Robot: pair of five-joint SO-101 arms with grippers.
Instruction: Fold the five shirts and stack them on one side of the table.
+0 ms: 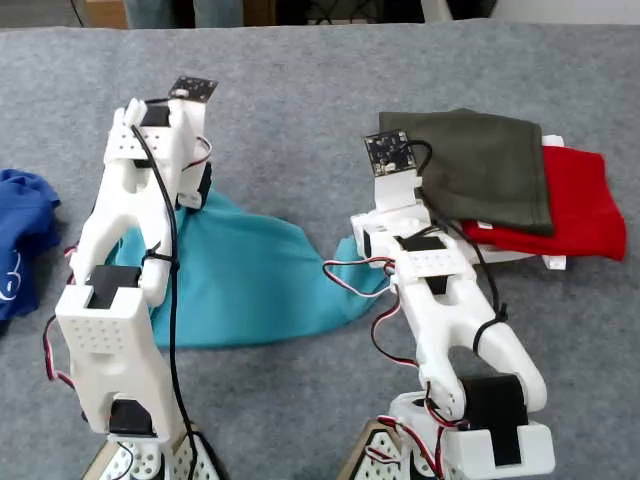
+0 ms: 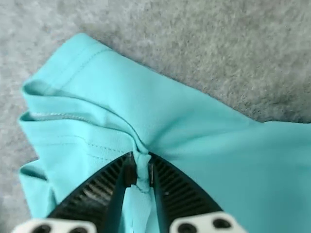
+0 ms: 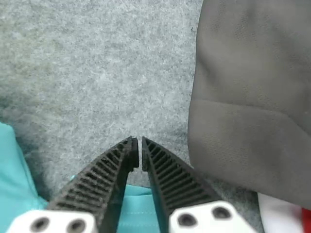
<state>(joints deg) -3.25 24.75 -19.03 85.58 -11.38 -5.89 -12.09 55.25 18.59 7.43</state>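
Note:
A teal shirt (image 1: 250, 280) lies spread on the grey mat between the two arms. My left gripper (image 2: 140, 170) is shut on a pinched fold of the teal shirt (image 2: 204, 141) near its far left edge; in the high view the left gripper (image 1: 190, 192) sits over that edge. My right gripper (image 3: 138, 143) is shut at the shirt's right corner, with teal cloth (image 3: 138, 206) showing back between its fingers and the tips over bare mat. That right gripper (image 1: 362, 242) is just left of a stack: an olive shirt (image 1: 480, 165) on a red shirt (image 1: 575, 205).
A crumpled blue shirt (image 1: 20, 240) lies at the table's left edge. A white layer (image 1: 550, 262) peeks out under the red shirt. In the right wrist view the olive shirt (image 3: 252, 97) lies close beside the gripper. Grey mat (image 1: 300, 110) stretches open at the back.

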